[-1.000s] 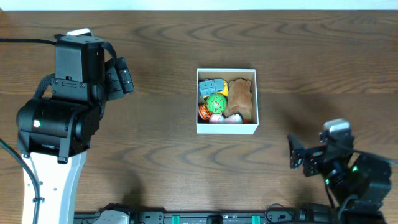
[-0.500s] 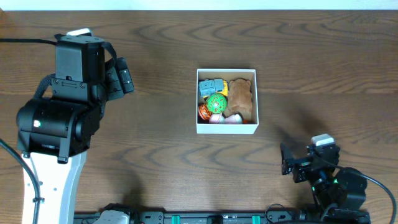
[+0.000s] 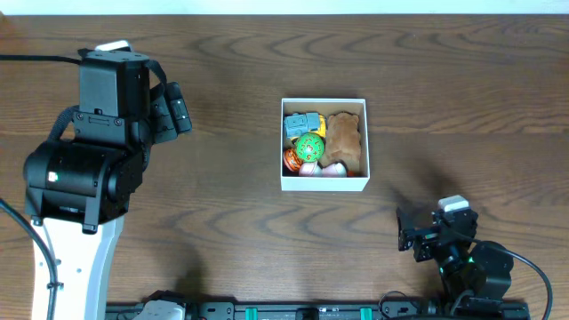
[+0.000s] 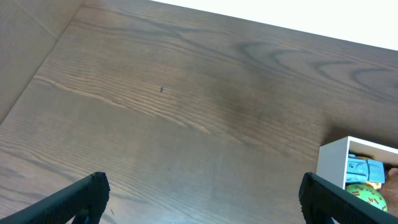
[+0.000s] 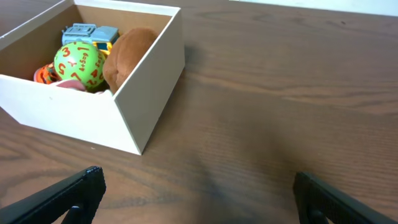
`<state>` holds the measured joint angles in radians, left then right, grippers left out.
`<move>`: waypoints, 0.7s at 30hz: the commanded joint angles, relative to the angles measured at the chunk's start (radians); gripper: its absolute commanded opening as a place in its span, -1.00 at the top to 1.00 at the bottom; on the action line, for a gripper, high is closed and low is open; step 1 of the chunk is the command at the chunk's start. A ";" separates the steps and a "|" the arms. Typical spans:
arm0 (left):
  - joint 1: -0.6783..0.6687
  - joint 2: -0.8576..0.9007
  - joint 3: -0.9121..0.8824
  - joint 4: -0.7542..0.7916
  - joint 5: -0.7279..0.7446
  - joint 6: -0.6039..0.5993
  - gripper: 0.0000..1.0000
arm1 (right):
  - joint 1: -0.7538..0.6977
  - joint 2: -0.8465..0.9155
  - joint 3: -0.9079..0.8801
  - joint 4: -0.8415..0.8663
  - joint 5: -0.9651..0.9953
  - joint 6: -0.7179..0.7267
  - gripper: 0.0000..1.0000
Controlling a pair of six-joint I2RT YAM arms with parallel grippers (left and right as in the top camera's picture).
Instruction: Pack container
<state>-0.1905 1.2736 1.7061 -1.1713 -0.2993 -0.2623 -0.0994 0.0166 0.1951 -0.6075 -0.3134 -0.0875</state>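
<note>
While the left arm stays put at the left side of the table (image 3: 222, 204), the right arm has drawn back over the last sec. toward the near edge, bottom right in the overhead view. It now sits low and folded, well apart from the container (image 3: 324, 184). The right pincer (image 3: 407, 236) is spread wide w/ nothing between its fingers; its wrist cam shows bare wood between the two tips and the box off to the upper left. The left pincer (image 4: 202, 199) is also spread and empty, aimed at bare table w/ only a corner of the box at the right edge of its view. The container, a square white-walled box w/ brown inside, stands upright near the table's centre, a bit right of middle, open at the top. Inside it are a green ball (image 3: 309, 145) w/ red numbers, a blue toy (image 3: 302, 124) behind it, a brown plush (image 3: 343, 140) along the right wall, an orange piece (image 3: 291, 160) and a pale pink piece (image 3: 324, 170) near the front wall. No loose toys show on the table. Judging by this, the packing looks done or nearly so, and the right arm's retreat reads as a return to rest, not a reach for another item.
</note>
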 commanded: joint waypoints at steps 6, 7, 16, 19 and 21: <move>0.004 0.002 0.000 -0.003 -0.017 -0.006 -0.96 | 0.009 -0.011 -0.042 0.041 0.010 0.004 -0.99; 0.004 0.002 0.001 -0.003 -0.017 -0.006 -0.96 | 0.009 -0.011 -0.042 0.048 0.010 0.005 -0.98; 0.004 0.002 0.001 -0.003 -0.017 -0.006 -0.96 | 0.009 -0.011 -0.042 0.040 0.011 0.004 -0.99; 0.004 0.002 0.001 -0.003 -0.017 -0.005 -0.96 | 0.009 -0.011 -0.042 0.039 0.011 0.004 -0.99; 0.004 0.002 0.001 -0.003 -0.017 -0.006 -0.96 | 0.009 -0.011 -0.042 0.039 0.010 0.004 -0.98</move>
<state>-0.1905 1.2736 1.7061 -1.1713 -0.2993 -0.2623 -0.0994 0.0162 0.1558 -0.5644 -0.3130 -0.0875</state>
